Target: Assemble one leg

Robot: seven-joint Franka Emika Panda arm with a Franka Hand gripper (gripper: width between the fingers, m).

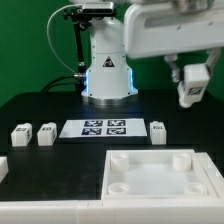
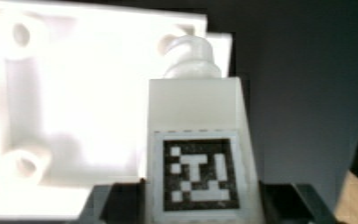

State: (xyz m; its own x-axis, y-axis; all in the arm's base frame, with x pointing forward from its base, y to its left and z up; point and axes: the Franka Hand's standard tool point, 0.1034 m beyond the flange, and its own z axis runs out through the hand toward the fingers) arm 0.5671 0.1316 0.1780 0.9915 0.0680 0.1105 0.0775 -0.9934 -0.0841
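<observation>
As you scan the exterior view from its left, you meet two small white plastic blocks with black-and-white tags, the first spare leg (image 1: 20, 133) and the second spare leg (image 1: 46, 132), standing close together on the black table (image 1: 40, 105). Further toward the exterior view's right lies the thin flat white marker board (image 1: 103, 128) with its four square tags, in front of the white robot base (image 1: 106, 70) with its blue glow. Just past the board's far end stands the third spare leg (image 1: 158, 130), another block of the same kind. Nearer the camera you see the large white square tray-like piece (image 1: 150, 175) with round corner sockets, lying flat on the table. Farthest to the exterior view's right, well above the table, hangs the two-finger gripper (image 1: 191, 84), closed around the leg (image 1: 188, 96), a small white plastic block, taller than wide, touching no surface. Your wrist view confirms the grasp: the dark fingers (image 2: 115, 205) press on both sides of the leg, whose square tag faces the camera and whose narrower rounded tip points away from the gripper. Beyond the leg in that view shows the tray-like piece, blurred and apart from it
</observation>
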